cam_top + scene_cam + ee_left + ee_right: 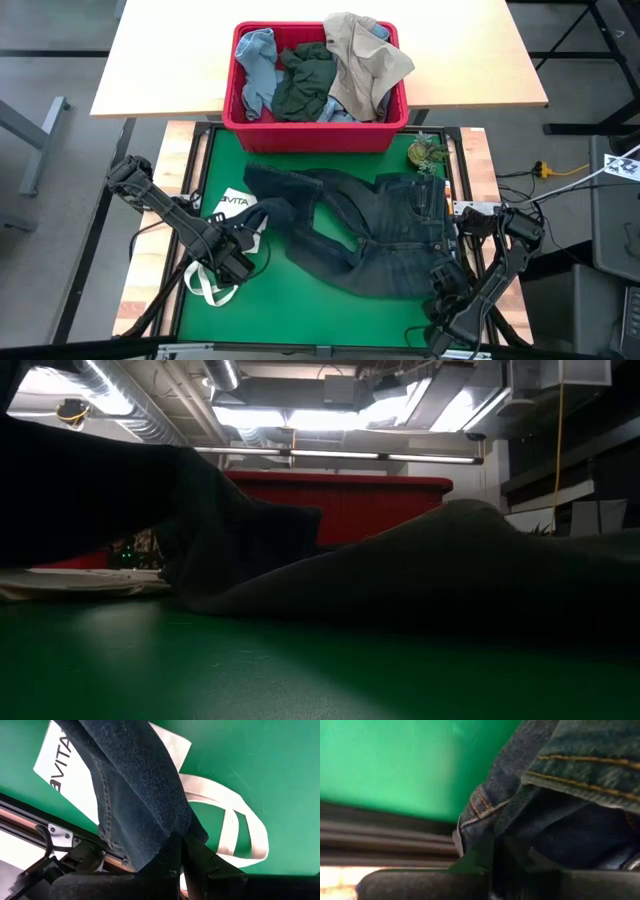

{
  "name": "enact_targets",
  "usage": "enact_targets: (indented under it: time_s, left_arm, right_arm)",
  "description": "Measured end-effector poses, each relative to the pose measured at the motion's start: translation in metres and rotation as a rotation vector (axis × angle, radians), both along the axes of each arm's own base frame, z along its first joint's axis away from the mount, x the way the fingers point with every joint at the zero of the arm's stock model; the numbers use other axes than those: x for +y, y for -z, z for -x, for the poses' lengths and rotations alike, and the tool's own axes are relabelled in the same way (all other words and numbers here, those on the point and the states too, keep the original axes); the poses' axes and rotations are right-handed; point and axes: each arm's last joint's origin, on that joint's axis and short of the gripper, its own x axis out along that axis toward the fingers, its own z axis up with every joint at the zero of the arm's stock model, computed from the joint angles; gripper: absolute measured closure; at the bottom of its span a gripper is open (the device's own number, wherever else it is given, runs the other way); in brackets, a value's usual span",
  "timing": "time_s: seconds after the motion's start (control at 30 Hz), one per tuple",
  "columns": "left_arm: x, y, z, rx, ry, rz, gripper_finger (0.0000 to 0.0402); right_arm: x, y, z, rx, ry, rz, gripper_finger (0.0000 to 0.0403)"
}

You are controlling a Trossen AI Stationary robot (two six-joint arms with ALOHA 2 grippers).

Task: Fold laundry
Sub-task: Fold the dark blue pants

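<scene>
Dark navy jeans (360, 230) lie spread across the green mat (330, 310), waist toward the right; in the low view they rise as a dark hump (450, 570). My left gripper (243, 258) is shut on one leg, over a white tote bag (232, 205) with black lettering. My right gripper (443, 283) is shut on the jeans' waist end near the mat's near right corner. More laundry fills a red bin (315, 130): a light blue piece (257, 60), a dark green piece (305, 80), a beige piece (365, 55). My left gripper pinches the jeans' leg near its end (165, 837) between its two fingers, from above, pointing down. The leg hangs below the fingers, raised over the tote bag (220, 820), and runs on toward the rest of the jeans. My right gripper pinches the stitched edge of the waist end (480, 815) between its two fingers, slanting down from the near right. The denim bunches up just beyond the fingers; the rest of the jeans lies on the mat.
The red bin stands at the mat's far edge against a light wooden table (160, 60). A small greenish thing (428, 153) sits at the mat's far right corner. The tote's loop handles (205, 285) lie by the mat's left edge. Bare mat shows along the near edge.
</scene>
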Motion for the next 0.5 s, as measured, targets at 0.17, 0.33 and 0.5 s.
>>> enact_targets:
  time_s: [0.17,0.33,0.5]
  left_arm:
    - [-0.0009,0.0,0.0012,0.03,-0.004,0.035,0.0401]
    - [-0.0002,-0.0004,0.0043,0.084,0.013,0.055,0.0401]
    - [-0.0006,-0.001,0.0079,0.153,0.004,0.107,0.0401]
  right_arm:
    - [-0.0026,-0.0029,0.0035,0.078,-0.032,-0.011,0.0393]
    - [-0.0054,-0.0062,0.0071,0.152,-0.043,-0.008,0.0396]
    - [-0.0057,-0.0074,0.0081,0.189,-0.046,-0.029,0.0395]
